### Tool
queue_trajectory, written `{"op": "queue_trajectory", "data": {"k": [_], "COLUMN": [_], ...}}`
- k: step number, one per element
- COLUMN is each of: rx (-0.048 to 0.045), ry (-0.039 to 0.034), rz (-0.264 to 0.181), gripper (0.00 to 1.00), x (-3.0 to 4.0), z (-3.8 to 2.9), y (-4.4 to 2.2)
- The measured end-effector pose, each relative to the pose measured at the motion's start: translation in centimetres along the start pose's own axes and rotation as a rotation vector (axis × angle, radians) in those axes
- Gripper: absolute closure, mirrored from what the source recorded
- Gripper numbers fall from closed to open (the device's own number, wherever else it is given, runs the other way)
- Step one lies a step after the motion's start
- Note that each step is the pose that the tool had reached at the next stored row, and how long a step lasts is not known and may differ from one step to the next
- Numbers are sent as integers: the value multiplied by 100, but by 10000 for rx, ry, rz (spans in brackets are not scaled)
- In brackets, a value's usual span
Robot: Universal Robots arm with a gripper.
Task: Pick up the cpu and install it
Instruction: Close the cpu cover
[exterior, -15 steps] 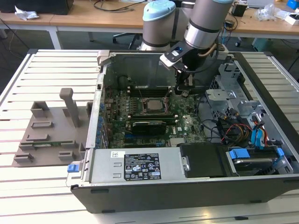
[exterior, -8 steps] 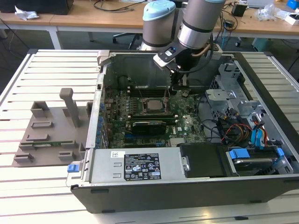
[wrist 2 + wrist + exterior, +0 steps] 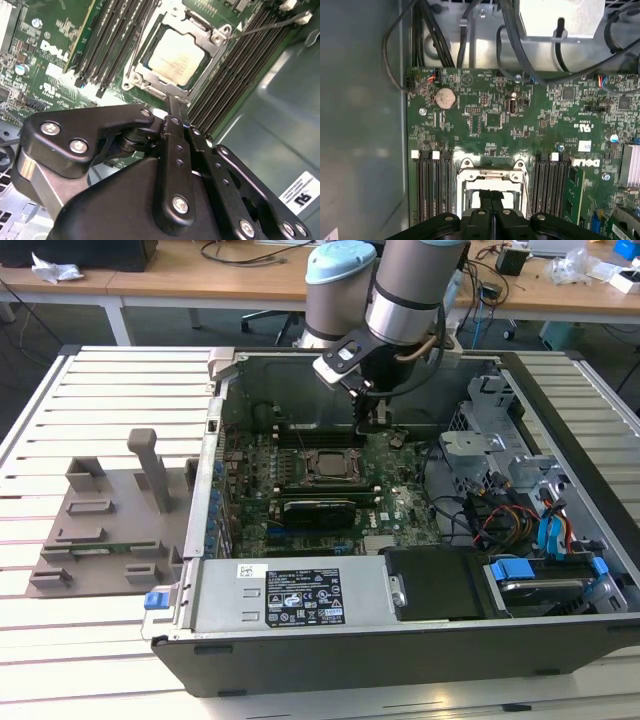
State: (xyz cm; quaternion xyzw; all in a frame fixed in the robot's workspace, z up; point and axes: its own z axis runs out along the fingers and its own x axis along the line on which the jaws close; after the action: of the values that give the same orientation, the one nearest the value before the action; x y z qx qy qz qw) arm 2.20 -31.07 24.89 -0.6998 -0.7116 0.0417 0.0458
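my pincer [image 3: 172, 104] is closed, fingers [image 3: 176, 150] pressed together with nothing between them, hanging over the near edge of the socket frame [image 3: 137, 80]. just beyond, the cpu [image 3: 175, 57] lies flat inside that frame, silver face up, square, so no long side. in the exterior view it sits around seven o'clock from the pincer, memory slots [image 3: 240, 65] flanking it.

Memory slots [image 3: 107, 35] hem the socket frame [image 3: 145, 80] on both sides; cables [image 3: 490, 520] crowd the case [image 3: 400, 660] at the exterior view's right.
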Motion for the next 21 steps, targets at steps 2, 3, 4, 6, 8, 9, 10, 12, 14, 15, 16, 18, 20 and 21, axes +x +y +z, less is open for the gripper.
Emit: {"op": "queue_trajectory", "data": {"k": [2, 3, 4, 6, 8, 9, 10, 12, 14, 15, 16, 18, 20, 21], "rx": [0, 0, 0, 0, 1, 1, 0, 0, 1, 0, 0, 0, 0, 0], "ry": [0, 0, 0, 0, -2, -1, -1, 0, 0, -1, 0, -1, 0, 0], "rz": [-1, 0, 1, 0, 1, 0, 0, 0, 0, 0, 0, 0, 0, 0], "gripper": [89, 89, 89, 89, 89, 89, 89, 89, 89, 89, 89, 89, 89, 89], "x": [1, 1, 1, 2, 2, 2, 2, 2, 2, 2, 2, 2, 3, 3], "z": [5, 8, 11, 20, 23, 25, 27, 29, 31, 32, 33, 35, 38, 38], "y": [-26, -44, -56, -99, -114, -116, -121, -128, -134, -136, -139, -144, -150, -151]}}
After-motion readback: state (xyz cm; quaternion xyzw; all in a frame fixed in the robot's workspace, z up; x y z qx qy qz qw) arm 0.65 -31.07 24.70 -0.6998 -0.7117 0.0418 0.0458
